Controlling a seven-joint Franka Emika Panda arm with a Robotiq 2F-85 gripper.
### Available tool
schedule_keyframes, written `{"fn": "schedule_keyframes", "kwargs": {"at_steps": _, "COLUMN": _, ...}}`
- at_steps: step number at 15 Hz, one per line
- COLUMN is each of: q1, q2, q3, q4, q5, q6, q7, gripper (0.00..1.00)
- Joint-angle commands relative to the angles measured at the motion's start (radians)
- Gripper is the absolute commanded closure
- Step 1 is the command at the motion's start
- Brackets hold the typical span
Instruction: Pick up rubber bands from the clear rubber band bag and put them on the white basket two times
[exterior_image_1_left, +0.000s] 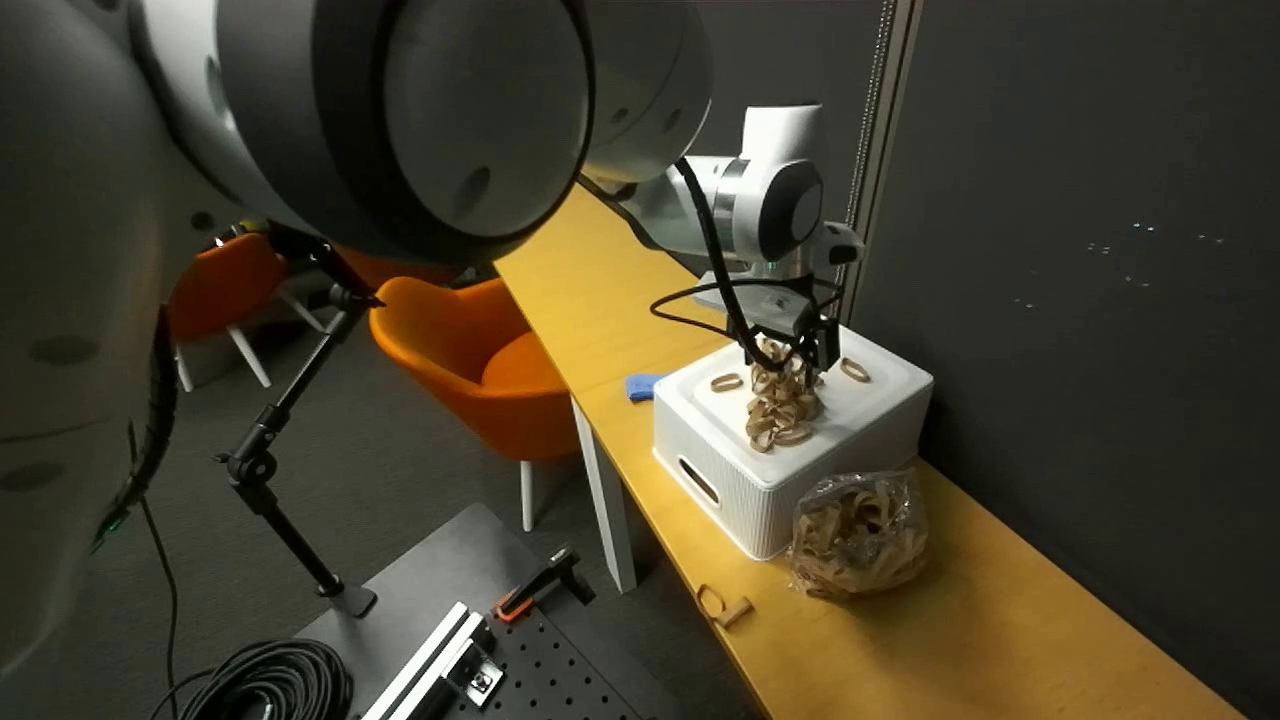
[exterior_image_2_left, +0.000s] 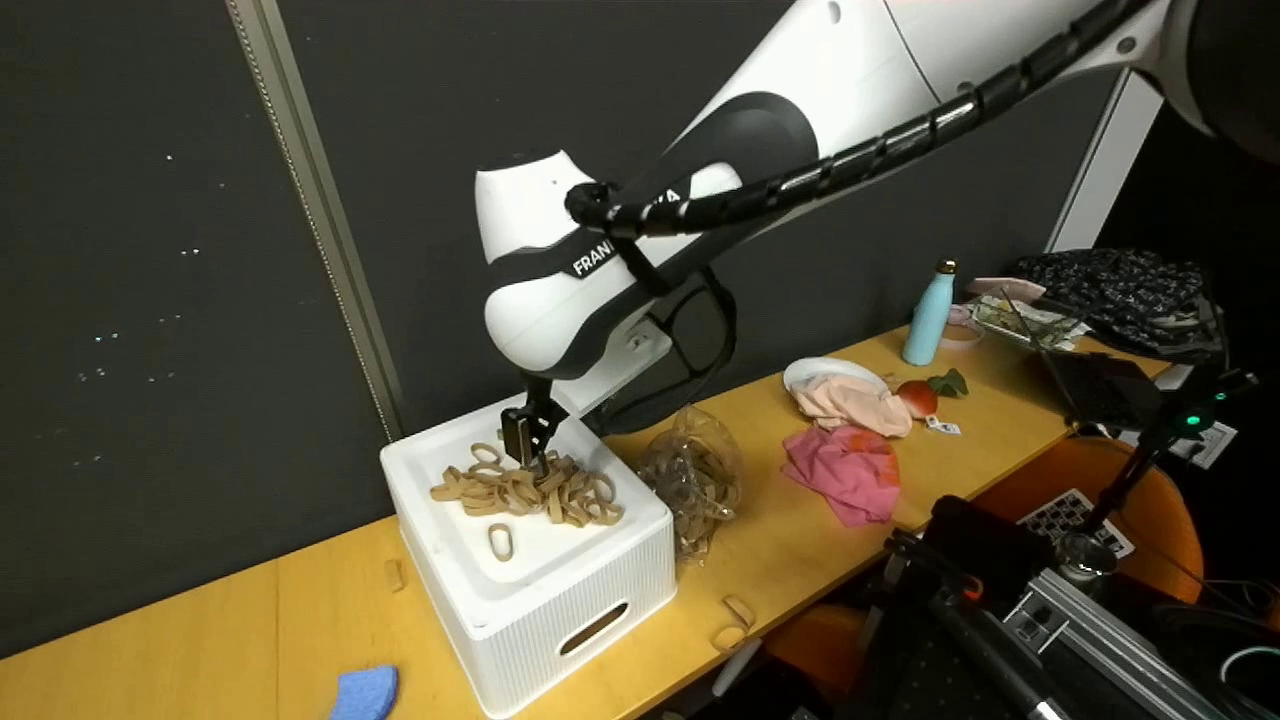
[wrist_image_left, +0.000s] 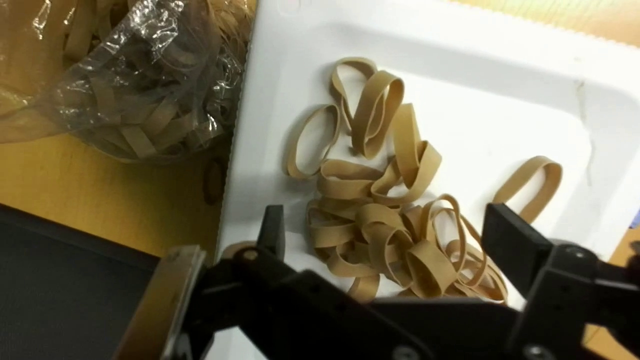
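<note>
Gripper (wrist_image_left: 384, 231) spread over rubber bands (wrist_image_left: 377, 217), bare margin on basket (wrist_image_left: 480, 127)

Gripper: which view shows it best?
The wrist view: the gripper is close, both fingers plainly apart, bands visible between. Both exterior views show it small, over the basket, its gap less clear.

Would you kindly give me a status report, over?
Gripper open, low over rubber bands heaped on white basket. Clear bag beside basket, more bands inside. No obstruction evident.
</note>
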Motion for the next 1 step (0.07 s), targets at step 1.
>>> {"fn": "schedule_keyframes", "kwargs": {"at_steps": 1, "q1": 0.007, "q2": 0.001, "q3": -0.009, "q4": 0.003, "q5": 0.008, "q6": -0.003, "q7": -0.001, "gripper": 0.00}}
